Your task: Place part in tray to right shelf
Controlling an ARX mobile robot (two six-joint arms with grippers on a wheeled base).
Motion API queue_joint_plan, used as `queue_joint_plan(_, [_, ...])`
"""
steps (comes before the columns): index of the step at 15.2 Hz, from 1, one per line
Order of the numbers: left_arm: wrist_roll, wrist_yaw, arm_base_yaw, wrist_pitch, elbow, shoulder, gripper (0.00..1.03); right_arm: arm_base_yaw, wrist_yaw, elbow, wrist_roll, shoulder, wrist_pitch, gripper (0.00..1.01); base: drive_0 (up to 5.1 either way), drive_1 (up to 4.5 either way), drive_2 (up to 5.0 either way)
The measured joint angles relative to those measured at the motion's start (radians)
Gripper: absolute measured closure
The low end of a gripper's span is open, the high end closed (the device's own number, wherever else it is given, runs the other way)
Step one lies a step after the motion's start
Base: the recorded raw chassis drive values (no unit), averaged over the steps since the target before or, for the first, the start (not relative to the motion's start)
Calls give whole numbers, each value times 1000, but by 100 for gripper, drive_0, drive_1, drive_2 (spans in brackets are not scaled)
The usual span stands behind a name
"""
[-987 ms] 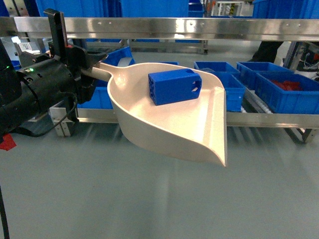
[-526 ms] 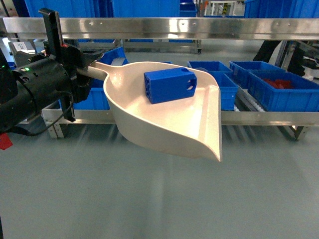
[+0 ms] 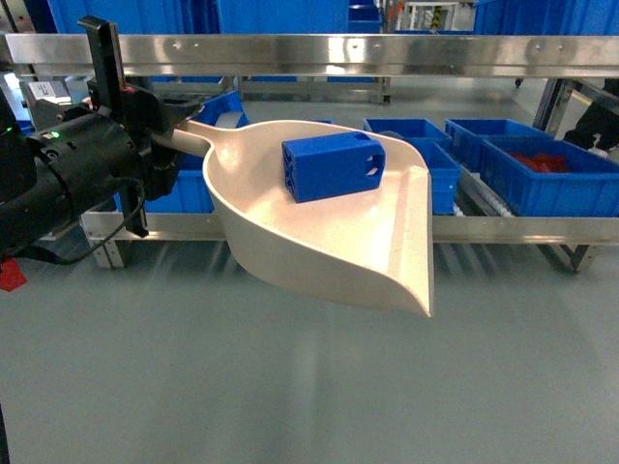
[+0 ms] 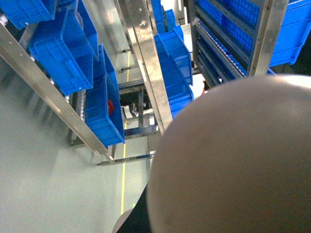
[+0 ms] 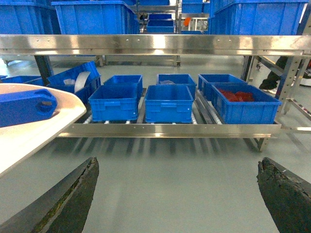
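L hand [image 3: 164, 121] pinching tray [image 3: 329, 242] by handle, held level so part [image 3: 334, 166] stays inside, mid-scoop. R hand [image 5: 177, 194] spread wide, empty. Right shelf [image 3: 319, 53] just ahead w/ blue crates [image 5: 170, 102].

The part [image 3: 335, 167] lies in the tray [image 3: 319, 242], toward its 12 o'clock side. The tray's handle runs out to 9 o'clock into the left gripper [image 3: 160, 121]. Behind the tray, at 12 o'clock, stands the right shelf [image 3: 319, 53], crates [image 3: 527, 174] on its lower level from 12 to 3 o'clock. Whether the tray touches the shelf's lower rail is unclear.
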Motion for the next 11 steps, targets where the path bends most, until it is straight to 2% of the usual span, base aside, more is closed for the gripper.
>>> queue_joint_plan(11, [0,2,0,0,0,0,89,0,-1,0,0,0,0,3,0,0,0])
